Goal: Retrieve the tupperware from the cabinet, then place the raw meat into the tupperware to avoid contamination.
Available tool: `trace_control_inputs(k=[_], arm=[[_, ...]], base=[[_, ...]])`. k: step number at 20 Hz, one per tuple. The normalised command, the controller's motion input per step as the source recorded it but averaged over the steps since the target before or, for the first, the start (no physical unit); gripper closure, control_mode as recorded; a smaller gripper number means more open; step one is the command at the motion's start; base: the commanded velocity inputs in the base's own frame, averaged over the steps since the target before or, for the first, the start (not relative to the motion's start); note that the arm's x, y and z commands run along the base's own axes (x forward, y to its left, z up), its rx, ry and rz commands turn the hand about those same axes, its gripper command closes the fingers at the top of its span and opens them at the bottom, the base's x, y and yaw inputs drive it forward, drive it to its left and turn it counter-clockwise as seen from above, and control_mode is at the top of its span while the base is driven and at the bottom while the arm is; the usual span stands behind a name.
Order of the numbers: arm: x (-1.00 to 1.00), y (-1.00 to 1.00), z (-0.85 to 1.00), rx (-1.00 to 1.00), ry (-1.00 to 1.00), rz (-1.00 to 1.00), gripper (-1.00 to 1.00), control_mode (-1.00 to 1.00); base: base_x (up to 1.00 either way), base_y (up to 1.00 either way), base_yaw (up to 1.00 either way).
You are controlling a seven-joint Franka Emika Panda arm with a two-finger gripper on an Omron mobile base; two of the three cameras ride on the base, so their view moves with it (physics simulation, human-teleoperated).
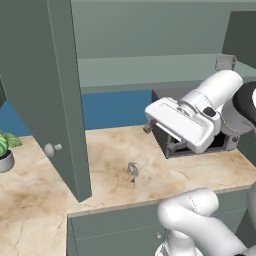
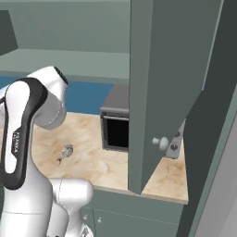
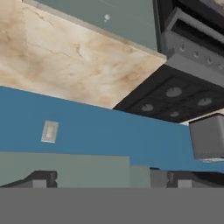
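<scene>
Above the microwave (image 1: 200, 145), the cabinet (image 1: 150, 45) hangs open, tupperware (image 1: 225, 62) on its shelf: light, stiff, slick, so I'd pinch its short walls. Raw meat (image 1: 133, 170), left of the microwave, looks soft. My pincer's open.

Wall: blue backsplash (image 1: 115, 110) behind the counter, with a pale outlet plate (image 3: 49, 131) on it.
Counter: beige marbled countertop (image 1: 40, 185), running left to right.
Low cabinets: grey-green fronts (image 1: 115, 230) below the counter edge.
Plant: potted green plant (image 1: 5, 150) at the far left.
Stove: black cooktop with round burners (image 3: 175, 103) beside the counter.
</scene>
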Motion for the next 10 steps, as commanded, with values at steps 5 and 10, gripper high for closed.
trace_control_inputs(k=[5,10], arm=[[0.04,-0.31,0.11,-0.04,0.0,-0.37,-1.0,-1.0],[0.03,-0.16,0.05,-0.06,0.0,-0.41,-1.0,-1.0]], base=[[0.0,0.0,0.0],[0.0,0.0,0.0]])
